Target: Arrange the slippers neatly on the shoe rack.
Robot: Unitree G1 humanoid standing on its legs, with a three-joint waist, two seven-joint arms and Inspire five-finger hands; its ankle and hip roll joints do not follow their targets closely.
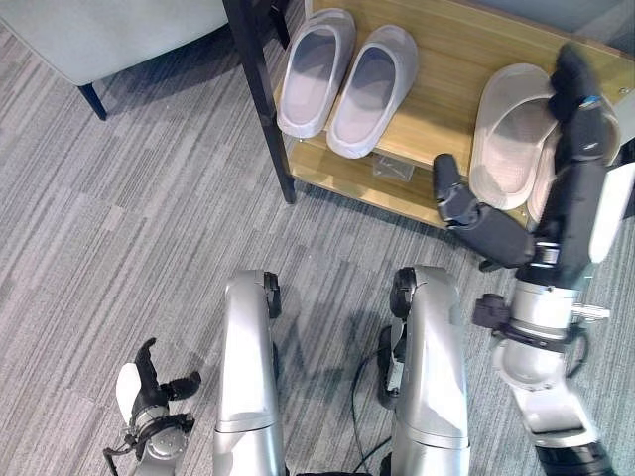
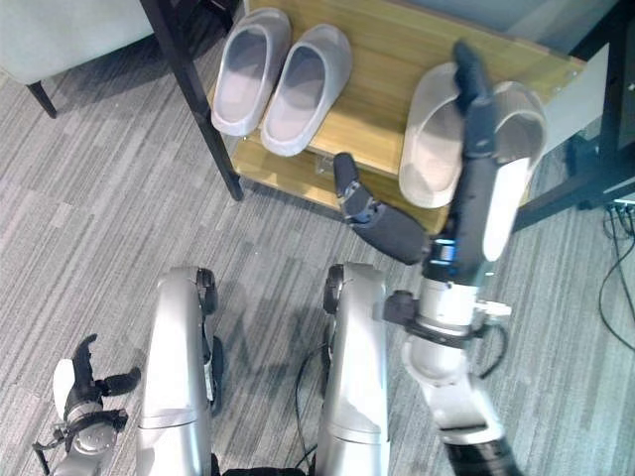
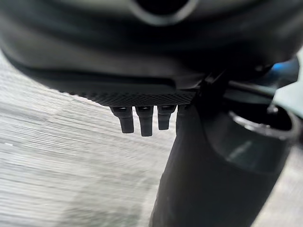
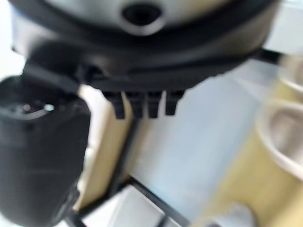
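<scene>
Left hand (image 1: 149, 392): low, near, loosely spread over carpet. Right hand (image 1: 575, 149): fingers straight, extended above right slipper pair (image 1: 511, 134) on shoe rack (image 1: 446, 59).

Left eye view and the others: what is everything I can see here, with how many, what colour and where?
Shoe rack: one, light wood shelf with black posts, ahead of the robot.
Left slippers: two, pale grey, side by side on the shelf's left part.
Right slippers: two, cream, close together on the shelf's right part, the far one partly hidden by the arm.
Chair: one, grey with a dark leg, far left.
Carpet: grey, striped, across the floor.
Right hand: dark, fingers straight, stretched over the right slippers, thumb spread towards the left.
Left hand: dark, low at the left over the carpet, holding nothing.
</scene>
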